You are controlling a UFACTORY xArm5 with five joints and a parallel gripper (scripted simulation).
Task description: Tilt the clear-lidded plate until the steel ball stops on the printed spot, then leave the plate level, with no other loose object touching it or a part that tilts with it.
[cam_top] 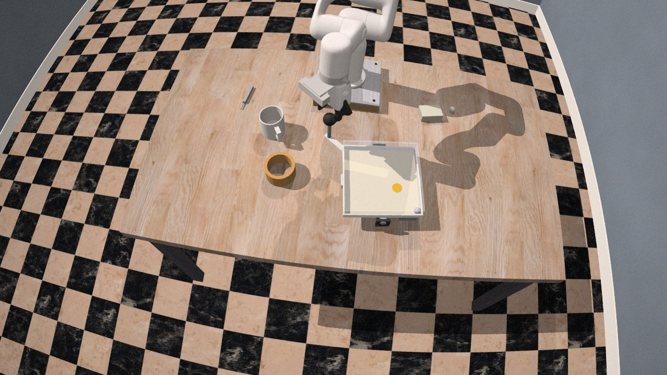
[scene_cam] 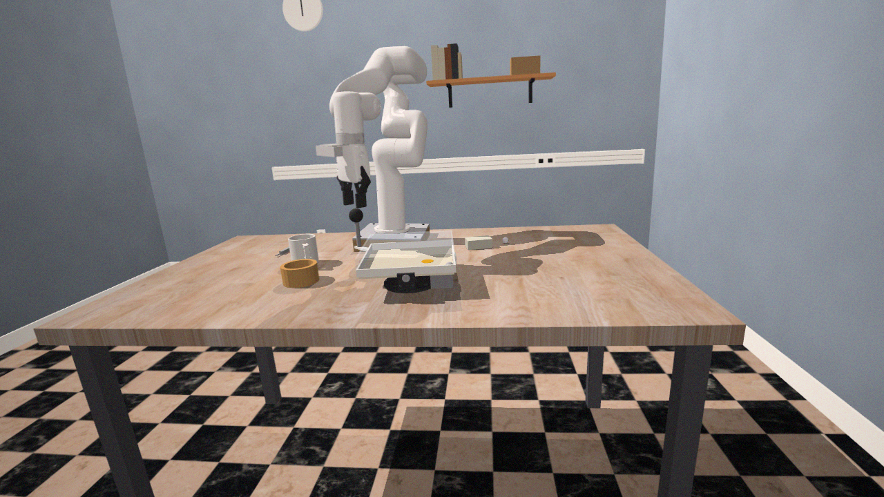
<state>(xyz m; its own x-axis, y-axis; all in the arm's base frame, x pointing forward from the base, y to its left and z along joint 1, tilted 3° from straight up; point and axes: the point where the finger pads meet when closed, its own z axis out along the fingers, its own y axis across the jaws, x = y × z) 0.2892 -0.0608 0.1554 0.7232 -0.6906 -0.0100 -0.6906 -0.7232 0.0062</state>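
Note:
The clear-lidded plate [cam_top: 382, 179] sits on a dark pivot base [cam_top: 383, 222] at the table's middle; it also shows in the side view [scene_cam: 406, 258]. The steel ball [cam_top: 417, 210] rests in the plate's near right corner. The orange printed spot [cam_top: 396, 187] lies up and left of the ball, apart from it, and shows in the side view [scene_cam: 427, 261]. A black-knobbed lever [cam_top: 329, 120] stands at the plate's far left corner; its knob shows in the side view [scene_cam: 355, 215]. My gripper [scene_cam: 353, 201] [cam_top: 342, 111] hangs just above the knob, partly open and empty; from above it shows at the knob's far side.
A white mug [cam_top: 271, 122] and an orange ring [cam_top: 280, 169] stand left of the plate. A thin metal tool [cam_top: 247, 96] lies far left. A pale block [cam_top: 430, 113] and a small loose ball [cam_top: 452, 109] lie at the back right. The arm's base [cam_top: 366, 90] is behind the lever.

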